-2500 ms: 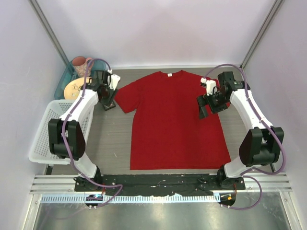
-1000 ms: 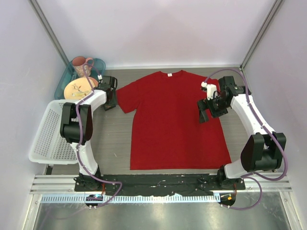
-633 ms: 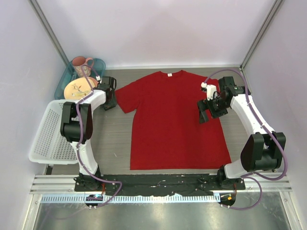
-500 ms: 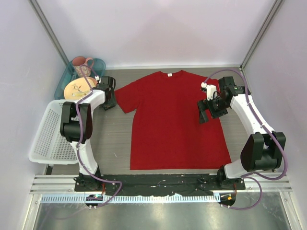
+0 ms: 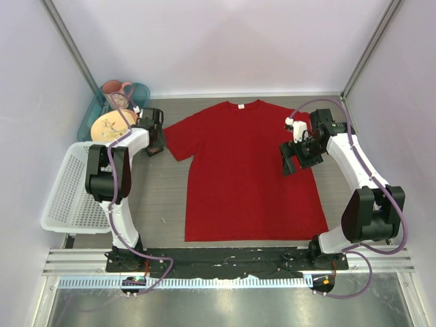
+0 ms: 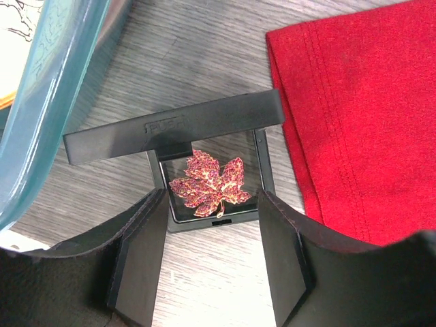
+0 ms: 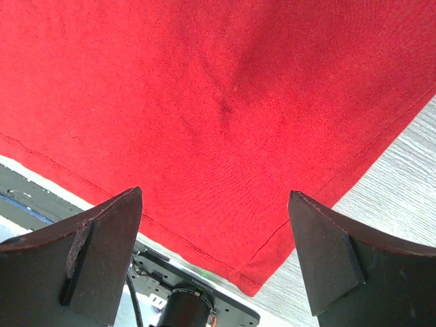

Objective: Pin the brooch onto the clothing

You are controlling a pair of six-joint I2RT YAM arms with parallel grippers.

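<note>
Three views inspected.

Top view: your left end effector (image 5: 154,136) sits at the far left of the surface (image 5: 157,197). It is over the black box (image 5: 156,147), just beside the left sleeve of the T-shirt (image 5: 245,170). In my judgement, an off-centre descent would shove the light box against the sleeve or toward the teal tub (image 5: 86,122). The left arm is folded back on itself, reaching far with the wrist turned down. The right end effector (image 5: 291,163) hangs over the T-shirt's right side, with the elbow bent out to the right.

Left wrist view: the brooch (image 6: 211,184) lies inside the open black box, lid hinged to the far side. The fingers (image 6: 139,252) stand spread astride the box's near end, pinching nothing. The leaf is only slightly narrower than the gap between them. Closing here would likely catch the box walls instead of the pin, or flick it out.

Right wrist view: the right end effector is spread wide and empty above flat red cloth, with the hem toward the near side. Nothing braces the fabric, so it may bunch once you press the pin in.
</note>
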